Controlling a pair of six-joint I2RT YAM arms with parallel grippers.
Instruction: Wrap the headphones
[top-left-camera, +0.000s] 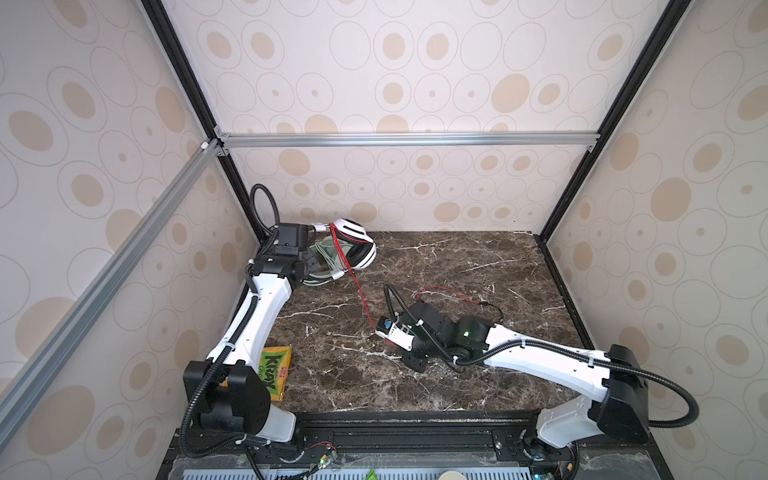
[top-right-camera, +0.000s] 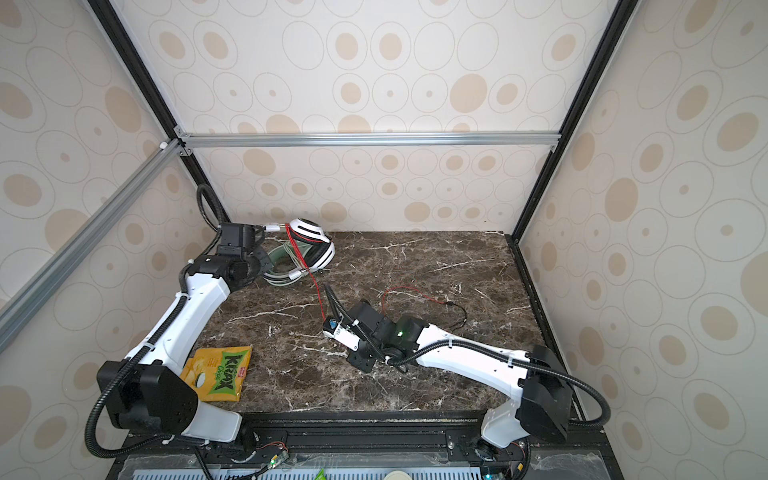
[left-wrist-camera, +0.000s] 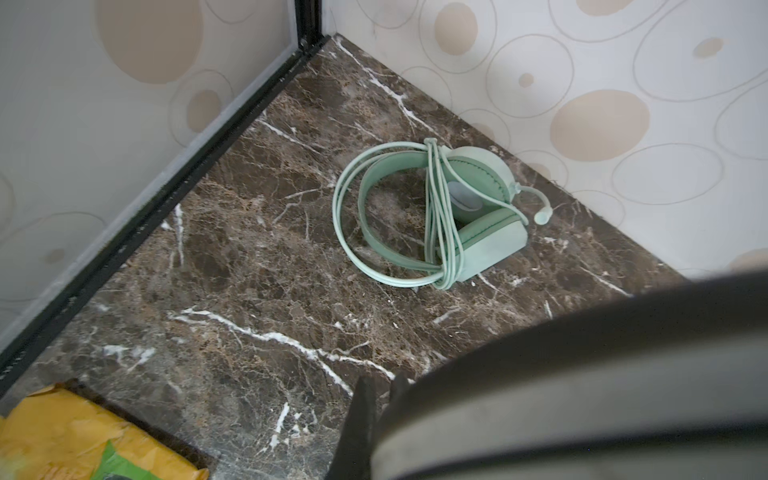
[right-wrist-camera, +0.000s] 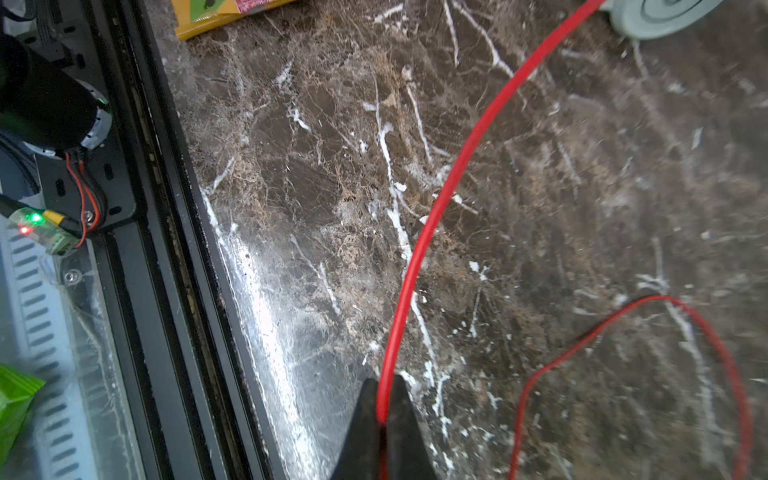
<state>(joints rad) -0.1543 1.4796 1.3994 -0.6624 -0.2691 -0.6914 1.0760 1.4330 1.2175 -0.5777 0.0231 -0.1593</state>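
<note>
Thin red cord (right-wrist-camera: 434, 210) around white-and-black headphones (top-left-camera: 368, 251)

— Mint green pair (left-wrist-camera: 469, 212)?
— Lying on the counter (left-wrist-camera: 249, 257) at 10 o'clock, pale green cord (left-wrist-camera: 436, 216) wound round band and cups.
— White-and-black pair (top-left-camera: 365, 253)?
— Raised just over the mint one; red cord (right-wrist-camera: 430, 216) crossing the grey band several times, then trailing toward 5 o'clock, slack loop mid-counter, ending in a black plug (top-left-camera: 484, 304).

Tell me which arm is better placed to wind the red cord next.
Right: the right gripper pinches the red cord; the left gripper seems busy holding the white-and-black headphones.
</note>
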